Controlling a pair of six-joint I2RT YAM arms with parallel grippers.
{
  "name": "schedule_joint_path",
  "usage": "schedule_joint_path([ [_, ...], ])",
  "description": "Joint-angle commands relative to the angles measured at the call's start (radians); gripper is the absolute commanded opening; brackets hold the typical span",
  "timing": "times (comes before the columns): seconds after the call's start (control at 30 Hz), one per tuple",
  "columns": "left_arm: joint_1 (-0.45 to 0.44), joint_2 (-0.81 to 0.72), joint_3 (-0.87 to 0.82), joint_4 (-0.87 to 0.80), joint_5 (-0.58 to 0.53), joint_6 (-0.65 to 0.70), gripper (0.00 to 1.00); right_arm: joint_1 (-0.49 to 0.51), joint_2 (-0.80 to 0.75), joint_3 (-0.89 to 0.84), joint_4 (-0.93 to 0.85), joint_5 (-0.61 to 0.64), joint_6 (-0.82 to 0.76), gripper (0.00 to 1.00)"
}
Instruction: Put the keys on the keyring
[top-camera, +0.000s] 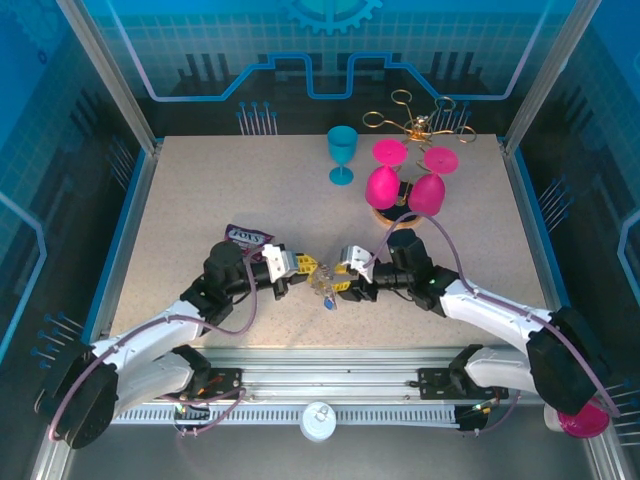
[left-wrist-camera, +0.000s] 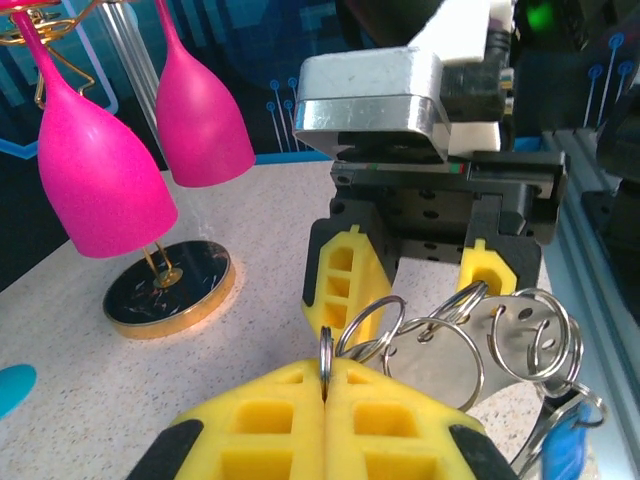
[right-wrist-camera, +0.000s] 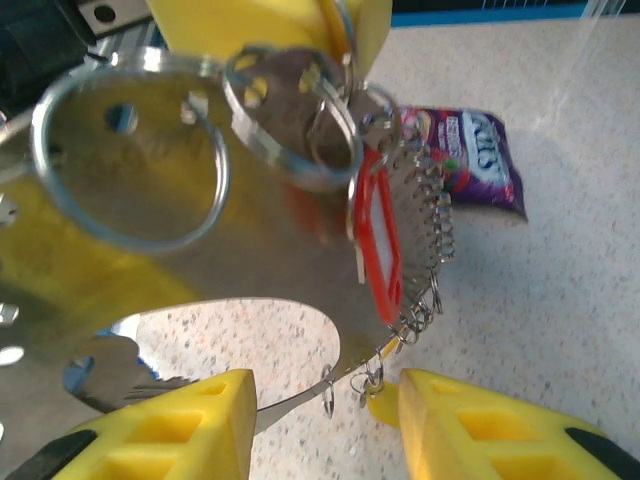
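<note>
The left jaws are clamped on a silver split ring (left-wrist-camera: 325, 352) of the bunch (top-camera: 326, 290) held at the front middle of the surface (top-camera: 200, 200), which links more rings, a round silver tag (left-wrist-camera: 430, 365), a red-headed key (right-wrist-camera: 376, 235) and the coiled wire keyring (right-wrist-camera: 432, 215); the right jaws stand apart beside it.

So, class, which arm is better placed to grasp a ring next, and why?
Right, probably. The left gripper is shut on a silver split ring, steadying it. The right gripper stands open with the other rings just before its fingers, free to close.
</note>
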Motion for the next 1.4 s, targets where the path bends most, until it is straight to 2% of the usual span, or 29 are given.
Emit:
schedule_joint_path([
  [0.0,0.010,0.006,-0.007,0.118,0.093,-0.062,0.00,0.017,0.023,-0.016,0.141,-0.007,0.042,0.43],
  [0.33,0.013,0.013,0.004,0.108,0.134,-0.087,0.00,0.040,0.099,-0.013,0.274,0.023,0.064,0.43],
  [0.53,0.014,0.022,0.006,0.102,0.141,-0.089,0.00,0.047,0.094,-0.008,0.277,0.032,0.060,0.41],
  [0.63,0.015,0.022,0.006,0.100,0.139,-0.088,0.00,0.048,0.081,-0.007,0.260,0.039,0.049,0.35],
  [0.9,0.015,0.015,0.015,0.047,0.118,-0.067,0.00,0.049,0.036,-0.008,0.207,0.076,0.025,0.11],
  [1.03,0.014,0.006,0.032,-0.029,0.077,-0.036,0.00,0.050,-0.002,0.009,0.121,0.158,0.001,0.00],
  [1.17,0.014,-0.003,0.054,-0.120,0.063,0.001,0.00,0.050,-0.046,0.039,0.001,0.264,-0.031,0.00],
  [1.37,0.012,0.002,0.097,-0.252,0.043,0.057,0.00,0.064,-0.078,0.115,-0.166,0.354,-0.110,0.00],
])
